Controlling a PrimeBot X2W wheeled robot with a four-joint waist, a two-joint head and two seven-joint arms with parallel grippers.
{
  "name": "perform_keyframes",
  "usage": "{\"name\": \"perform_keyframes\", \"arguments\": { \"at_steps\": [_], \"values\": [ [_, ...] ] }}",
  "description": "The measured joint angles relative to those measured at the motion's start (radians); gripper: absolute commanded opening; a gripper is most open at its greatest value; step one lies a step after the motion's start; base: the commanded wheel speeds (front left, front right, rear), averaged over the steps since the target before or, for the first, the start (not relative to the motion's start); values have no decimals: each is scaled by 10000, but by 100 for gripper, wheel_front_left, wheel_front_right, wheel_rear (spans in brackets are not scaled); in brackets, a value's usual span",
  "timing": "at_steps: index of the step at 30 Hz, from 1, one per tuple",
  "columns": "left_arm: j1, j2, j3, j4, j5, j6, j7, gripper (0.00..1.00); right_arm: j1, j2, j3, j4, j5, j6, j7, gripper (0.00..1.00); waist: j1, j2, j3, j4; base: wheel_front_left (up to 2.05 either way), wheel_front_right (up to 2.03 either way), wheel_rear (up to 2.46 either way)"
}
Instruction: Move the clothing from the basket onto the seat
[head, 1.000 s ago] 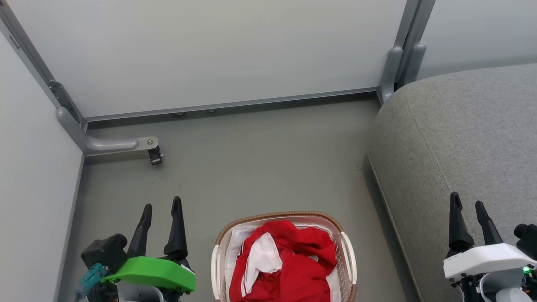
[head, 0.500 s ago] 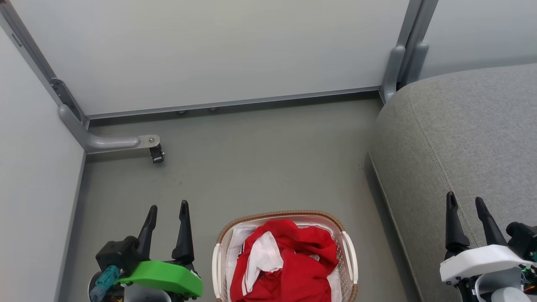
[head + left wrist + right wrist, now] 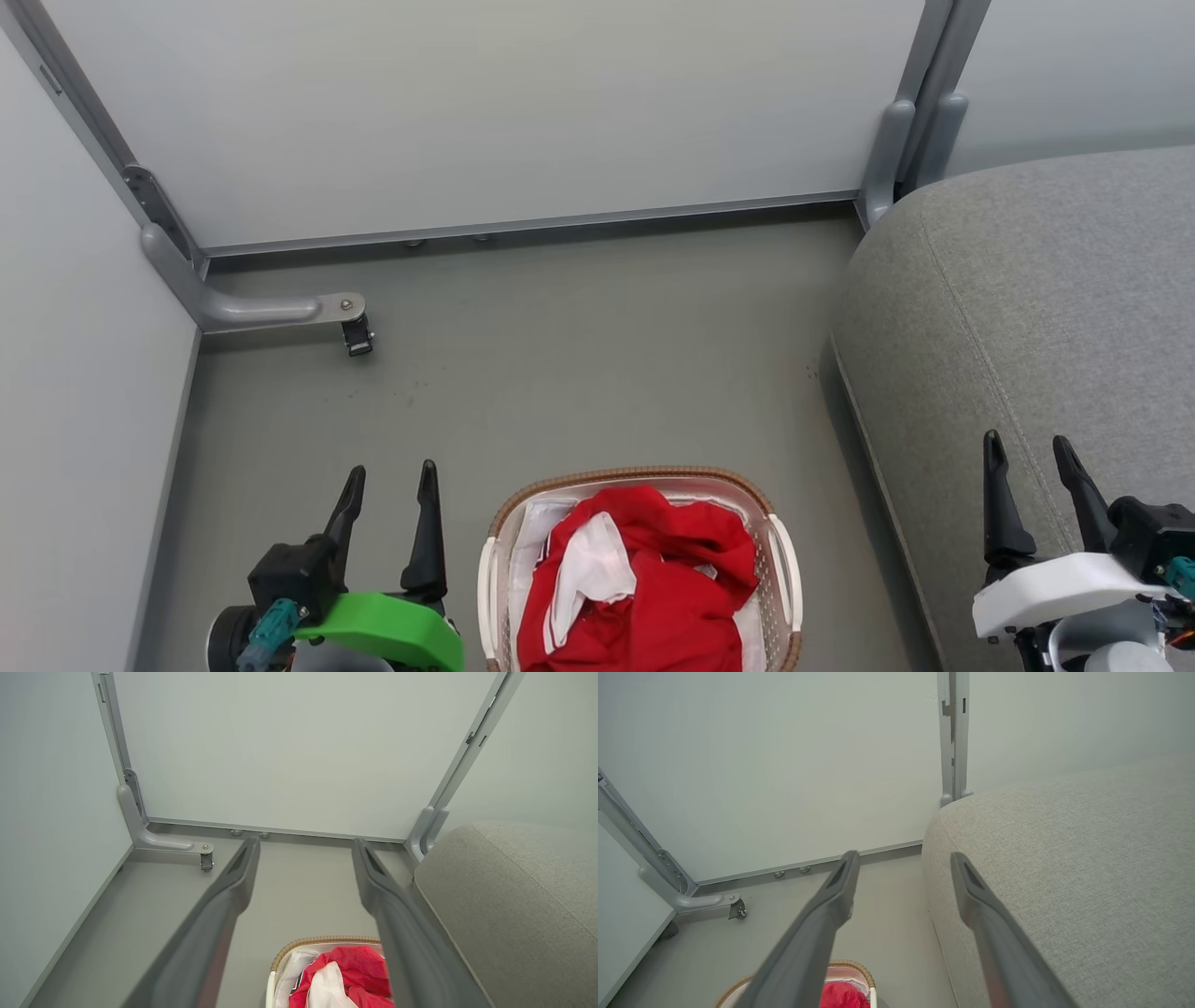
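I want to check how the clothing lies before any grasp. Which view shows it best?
The head view: it looks down on the red clothing heaped in the basket, most of the heap in frame. The left wrist view catches its top at the bottom edge; the right wrist view, a small red patch there.

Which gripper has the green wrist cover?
The left gripper, lower left in the head view, next to the basket: green cover. The right gripper, shown against the seat, has a white one.
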Motion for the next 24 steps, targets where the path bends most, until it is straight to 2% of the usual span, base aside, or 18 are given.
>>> {"name": "perform_keyframes", "arguments": {
  "at_steps": [17, 24],
  "values": [
    [-8, 8, -182, 207, 965, 73, -299, 100, 39, -15, 138, 23, -1170, 2, -316, 100, 0, 0, 41, 57, 0, 0, 0],
    [-8, 8, -198, 307, 959, 98, -311, 100, 80, -17, 163, 48, -1206, 2, -318, 100, 0, 0, 25, 38, 0, 0, 0]
  ]
}}
